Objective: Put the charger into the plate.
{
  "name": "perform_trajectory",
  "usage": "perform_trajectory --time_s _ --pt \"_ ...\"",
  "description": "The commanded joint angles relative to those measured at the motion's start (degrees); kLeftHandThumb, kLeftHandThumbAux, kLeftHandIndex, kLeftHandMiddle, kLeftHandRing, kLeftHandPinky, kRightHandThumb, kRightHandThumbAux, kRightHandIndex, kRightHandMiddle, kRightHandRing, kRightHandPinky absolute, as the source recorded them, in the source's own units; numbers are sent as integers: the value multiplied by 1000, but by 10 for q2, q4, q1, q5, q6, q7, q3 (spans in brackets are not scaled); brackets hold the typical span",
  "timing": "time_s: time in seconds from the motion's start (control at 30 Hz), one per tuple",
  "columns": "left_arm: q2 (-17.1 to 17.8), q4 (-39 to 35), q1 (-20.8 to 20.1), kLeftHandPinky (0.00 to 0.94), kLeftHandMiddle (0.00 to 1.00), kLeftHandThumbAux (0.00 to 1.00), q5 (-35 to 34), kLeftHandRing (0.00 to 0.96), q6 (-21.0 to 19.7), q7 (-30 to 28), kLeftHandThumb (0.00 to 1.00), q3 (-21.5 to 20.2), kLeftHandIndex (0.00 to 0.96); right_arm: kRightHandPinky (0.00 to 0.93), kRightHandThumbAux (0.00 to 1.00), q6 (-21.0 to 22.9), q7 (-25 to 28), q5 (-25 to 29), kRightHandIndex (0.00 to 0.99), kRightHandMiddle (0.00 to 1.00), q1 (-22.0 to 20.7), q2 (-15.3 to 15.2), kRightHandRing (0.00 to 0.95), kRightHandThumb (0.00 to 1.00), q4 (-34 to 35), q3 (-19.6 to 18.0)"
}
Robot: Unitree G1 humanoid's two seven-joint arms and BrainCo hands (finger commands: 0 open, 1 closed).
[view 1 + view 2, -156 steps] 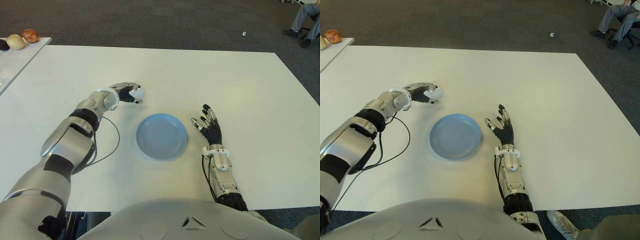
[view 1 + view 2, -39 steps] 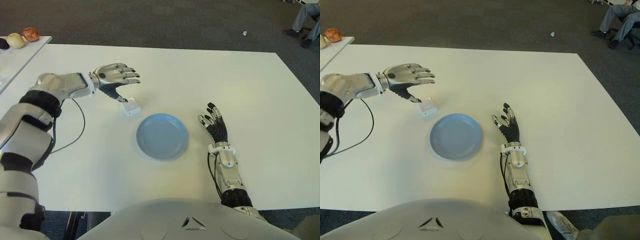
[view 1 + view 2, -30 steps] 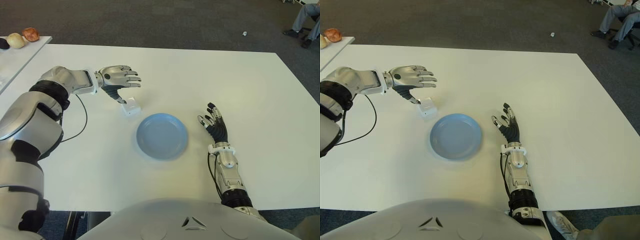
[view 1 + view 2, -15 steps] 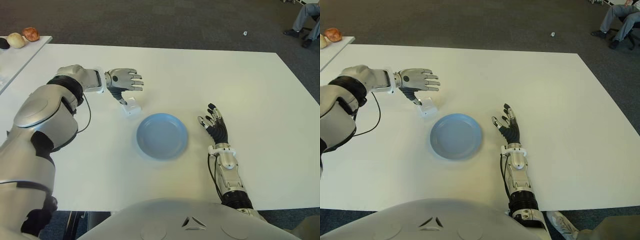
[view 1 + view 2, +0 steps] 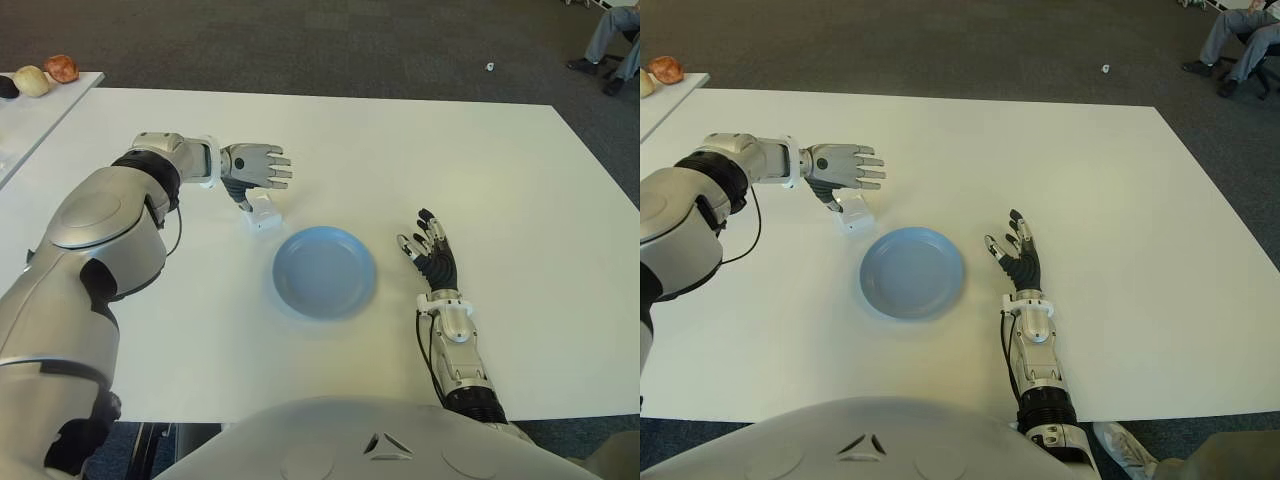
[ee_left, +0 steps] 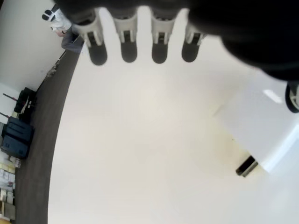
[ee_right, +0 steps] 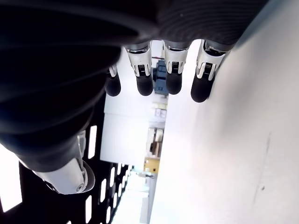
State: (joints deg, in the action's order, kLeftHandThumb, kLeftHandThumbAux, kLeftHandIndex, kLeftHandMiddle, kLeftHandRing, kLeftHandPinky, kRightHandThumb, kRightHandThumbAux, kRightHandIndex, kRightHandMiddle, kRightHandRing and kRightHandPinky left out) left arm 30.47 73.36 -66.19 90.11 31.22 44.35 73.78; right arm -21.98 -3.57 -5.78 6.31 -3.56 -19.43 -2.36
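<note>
So we see the left hand (image 5: 252, 172) reached out over the white table (image 5: 480, 170), fingers straight and spread, holding nothing. Its thumb angles down toward the charger (image 5: 262, 211), which sits on the table just under and in front of the palm. We cannot tell from the eye views if the thumb tip touches it. In the left wrist view the charger (image 6: 261, 133) is a white block lying on the tabletop, a dark prong showing at 1 edge, with 4 fingers (image 6: 128, 39) extended above it and well clear of it.

We see the blue plate (image 5: 325, 272) nothing in it, near the table's middle. The charger is just beside the plate's rim, on the far-left side, not on it.

We see the right hand (image 5: 432, 252) on the right of the plate, apart from it, palm turned sideways toward the plate with fingers spread and relaxed, gripping nothing. The right wrist view shows 4 fingers (image 7: 174, 70) extended.

Far left, a second table (image 5: 30, 125) carries 3 small round items (image 5: 35, 78). A seated person's legs (image 5: 1230, 40) show at the top right corner, on the dark carpet (image 5: 300, 45).
</note>
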Motion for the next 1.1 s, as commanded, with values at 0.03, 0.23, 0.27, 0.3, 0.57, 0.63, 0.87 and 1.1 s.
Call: perform_trajectory --time_s 0.03,0.23,0.27,0.3,0.57,0.63,0.87,1.1 --pt "-7 8 5 0 0 235 3 0 -4 4 315 14 0 68 691 20 0 1 39 70 21 0 58 0 -22 1" --pt "-10 11 9 0 0 236 -4 0 -2 3 335 21 0 71 703 17 2 2 39 71 22 -2 58 0 -21 0" --pt "-11 12 10 0 0 234 -4 0 -3 2 338 21 0 73 706 16 2 2 39 71 23 -2 58 0 -21 0" --pt "-11 13 10 0 0 233 -4 0 -2 0 339 22 0 73 708 16 2 2 39 71 23 -3 59 0 -21 0" --pt "-15 16 10 0 0 221 -7 0 2 -6 339 23 0 71 707 14 2 0 36 71 24 -7 59 0 -22 -1" --pt "-15 16 10 0 0 222 -8 0 2 -8 337 23 0 71 697 14 2 0 36 70 24 -7 59 0 -22 -1" --pt "-14 18 8 0 0 223 -15 0 5 -14 334 20 0 66 672 13 4 1 35 67 24 -11 57 0 -24 -1" --pt "-11 19 6 0 0 227 -21 0 9 -23 329 18 0 69 692 15 4 1 34 68 25 -12 55 0 -22 0"
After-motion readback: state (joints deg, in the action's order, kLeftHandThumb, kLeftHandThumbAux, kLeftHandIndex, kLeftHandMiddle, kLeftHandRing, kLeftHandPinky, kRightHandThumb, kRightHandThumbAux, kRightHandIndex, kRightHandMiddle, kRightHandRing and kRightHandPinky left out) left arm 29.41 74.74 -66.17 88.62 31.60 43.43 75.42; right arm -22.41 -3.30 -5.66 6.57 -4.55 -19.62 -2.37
